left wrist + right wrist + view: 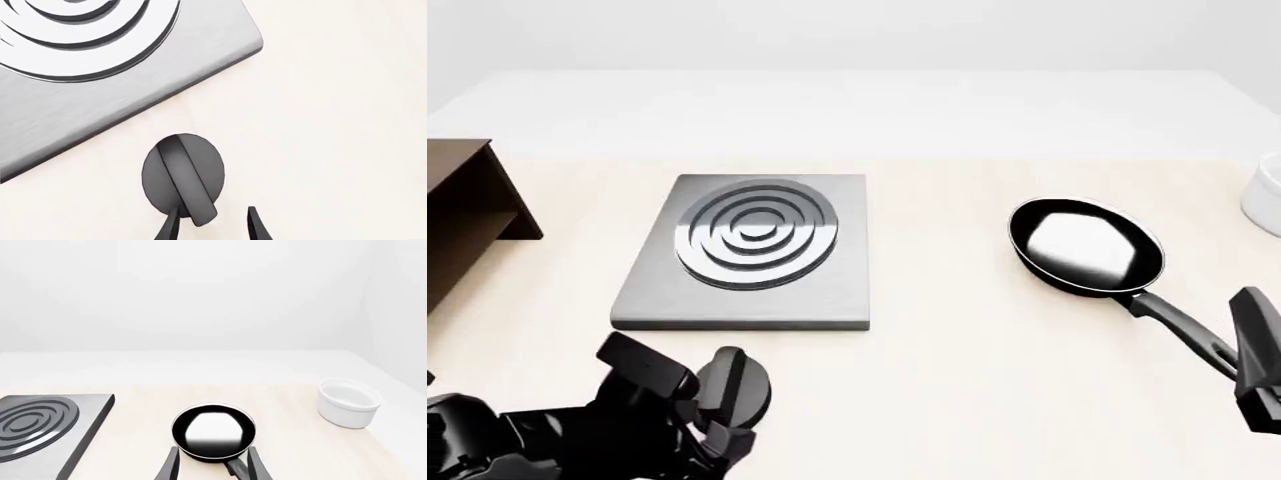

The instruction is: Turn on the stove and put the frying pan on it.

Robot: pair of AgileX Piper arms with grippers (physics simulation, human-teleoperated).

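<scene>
The stove's grey plate (747, 290) with silver burner rings lies left of centre. Its black oval knob (745, 385) sits on the table in front of the plate. In the left wrist view the knob (183, 175) is just ahead of my open left gripper (212, 222). One fingertip touches the knob's near end and the other stands apart. The frying pan (1088, 245) rests on the table at the right, its handle (1174, 325) pointing towards my right gripper (1244, 358). In the right wrist view the handle (235, 469) lies between the open fingers (257, 465).
A brown wooden shelf (461, 215) stands at the far left. A white cup (348, 402) stands at the far right of the table, beyond the pan. Bare tabletop lies between the stove and the pan.
</scene>
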